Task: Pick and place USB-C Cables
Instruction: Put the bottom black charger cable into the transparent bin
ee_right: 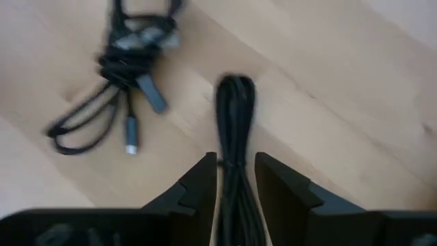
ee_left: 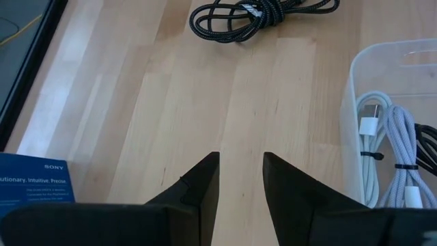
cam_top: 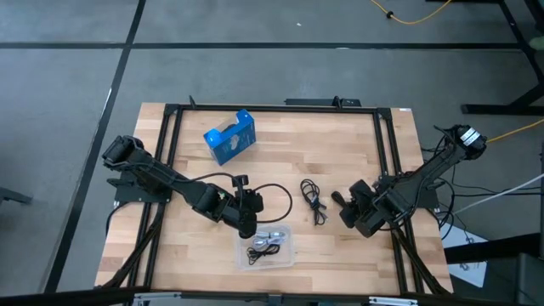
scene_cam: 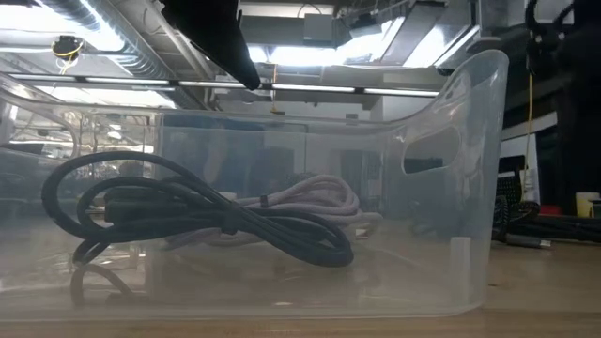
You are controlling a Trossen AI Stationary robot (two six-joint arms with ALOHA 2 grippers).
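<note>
The right gripper (ee_right: 236, 171) has its fingers parted above a black USB-C cable (ee_right: 235, 109) — the bundle lies beneath them, just beside the loose black cable (ee_right: 116, 61) on the tabletop (cam_top: 357, 144). The left gripper (ee_left: 241, 174), fingers narrowly parted and empty, hovers beside the clear tray (cam_top: 285, 255).

Wooden table (cam_top: 357, 140) (black-framed) carries a blue box (cam_top: 229, 136), clear tray (cam_top: 285, 257) and loose black cable (cam_top: 314, 201)

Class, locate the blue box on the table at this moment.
In the high view the blue box lies far from the clear tray, on the left arm's side.
</note>
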